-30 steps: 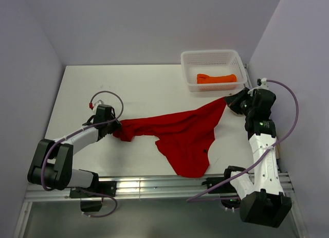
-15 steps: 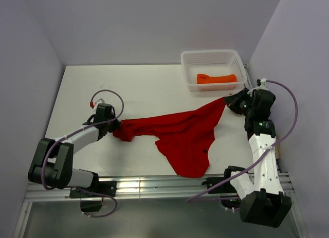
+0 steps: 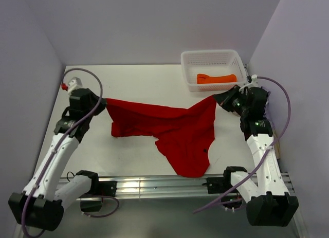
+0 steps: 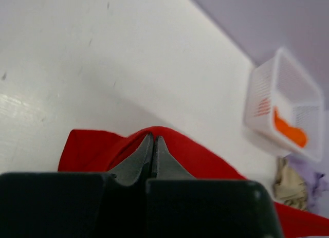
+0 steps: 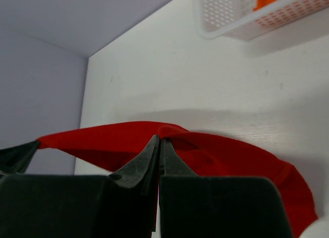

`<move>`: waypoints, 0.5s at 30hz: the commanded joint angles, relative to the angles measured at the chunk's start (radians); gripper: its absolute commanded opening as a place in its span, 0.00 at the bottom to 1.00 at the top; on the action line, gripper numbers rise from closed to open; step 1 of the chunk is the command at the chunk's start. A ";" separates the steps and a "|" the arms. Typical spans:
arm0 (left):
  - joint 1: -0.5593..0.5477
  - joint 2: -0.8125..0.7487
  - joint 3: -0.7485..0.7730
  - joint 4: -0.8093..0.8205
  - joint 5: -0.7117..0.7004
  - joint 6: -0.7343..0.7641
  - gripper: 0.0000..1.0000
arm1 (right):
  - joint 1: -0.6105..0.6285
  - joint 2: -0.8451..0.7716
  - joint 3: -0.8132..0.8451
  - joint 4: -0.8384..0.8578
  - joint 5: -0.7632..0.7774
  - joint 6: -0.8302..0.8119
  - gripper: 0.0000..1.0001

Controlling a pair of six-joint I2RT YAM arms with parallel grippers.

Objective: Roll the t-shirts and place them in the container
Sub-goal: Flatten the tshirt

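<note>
A red t-shirt (image 3: 169, 127) hangs stretched between both grippers above the white table (image 3: 149, 84), its lower part draping toward the near edge. My left gripper (image 3: 104, 101) is shut on the shirt's left corner (image 4: 205, 156). On the right, my right gripper (image 3: 216, 97) is shut on the other corner (image 5: 175, 132). A rolled orange t-shirt (image 3: 216, 78) lies in the white mesh basket (image 3: 213, 57). In the left wrist view, beige (image 4: 289, 182) and lavender (image 4: 314, 177) cloths lie at the far right.
The basket (image 4: 288, 102) stands at the table's back right corner, near the right gripper. Purple walls close in the table on the left, back and right. A metal rail (image 3: 154, 185) runs along the near edge.
My left gripper has shut on the shirt's left end and lifted it up and back to the left, stretching the bunched cloth out. The right gripper shifted slightly left.
</note>
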State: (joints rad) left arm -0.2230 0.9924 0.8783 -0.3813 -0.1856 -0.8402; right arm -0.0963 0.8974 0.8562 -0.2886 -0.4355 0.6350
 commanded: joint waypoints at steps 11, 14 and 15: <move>0.065 -0.323 0.565 -0.470 -0.184 0.059 0.00 | 0.047 -0.304 0.398 0.118 -0.110 0.078 0.00; 0.065 -0.408 0.639 -0.476 -0.196 0.072 0.00 | 0.047 -0.379 0.438 0.178 -0.131 0.133 0.00; 0.065 -0.443 0.655 -0.479 -0.201 0.079 0.00 | 0.047 -0.405 0.449 0.184 -0.140 0.153 0.00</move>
State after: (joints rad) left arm -0.1631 0.6128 1.4681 -0.8040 -0.3336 -0.7959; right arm -0.0544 0.5350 1.2594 -0.2039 -0.5278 0.7258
